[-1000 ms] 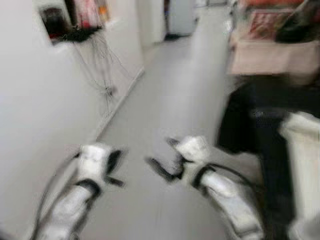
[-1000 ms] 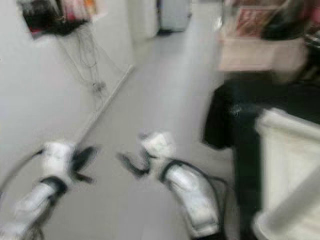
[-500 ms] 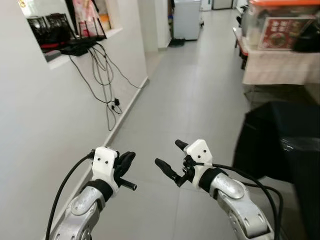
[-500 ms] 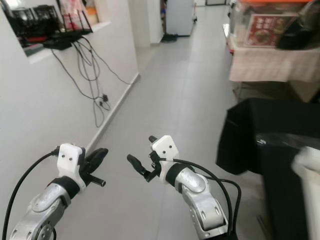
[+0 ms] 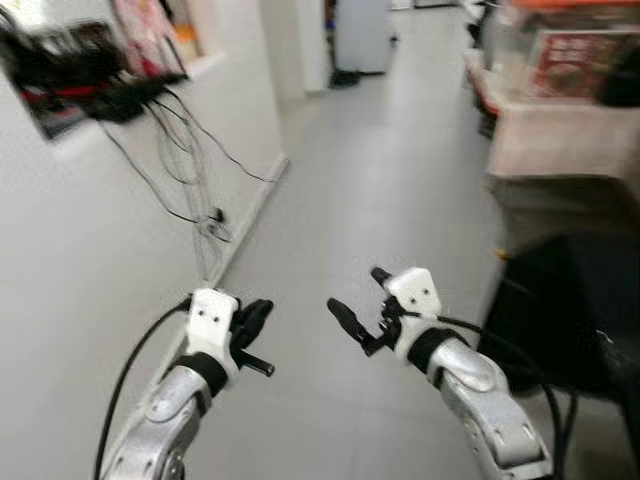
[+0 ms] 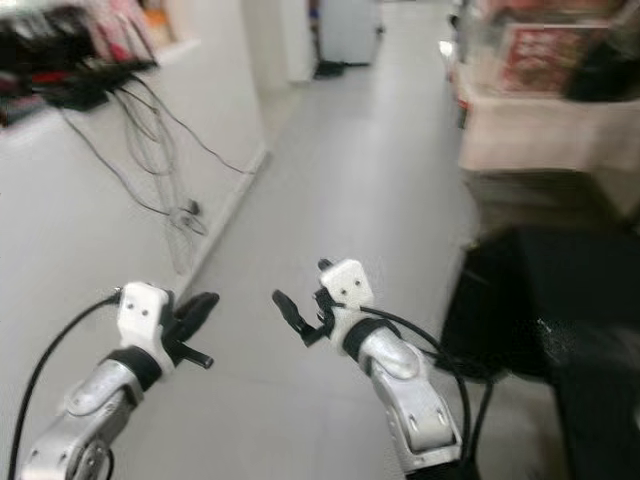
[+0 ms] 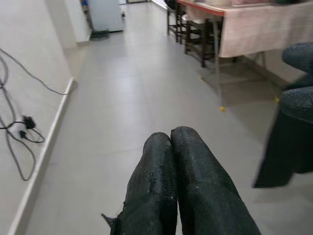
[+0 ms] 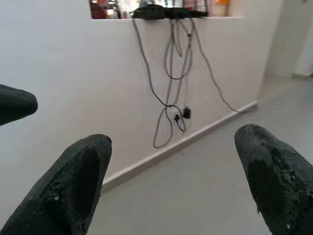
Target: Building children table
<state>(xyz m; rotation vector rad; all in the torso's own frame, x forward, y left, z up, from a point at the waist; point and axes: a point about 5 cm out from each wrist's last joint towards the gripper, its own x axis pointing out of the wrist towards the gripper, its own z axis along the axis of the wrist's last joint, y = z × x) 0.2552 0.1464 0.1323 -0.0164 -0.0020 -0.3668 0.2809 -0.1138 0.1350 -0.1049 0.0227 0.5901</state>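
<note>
No part of a children's table is handled; the step in hand is judged to be travel along the tiled corridor floor [image 5: 380,170], so the parts must be found and approached next. The left end effector [image 5: 250,335] is held before the body with its fingers [image 7: 181,181] pressed together, empty. The right end effector [image 5: 358,305] is spread wide, gripping nothing, pointed toward the wall cables [image 8: 171,93].

Silver arms, white wrist housings, black cables, long textured black gripper fingers [image 7: 195,181].
</note>
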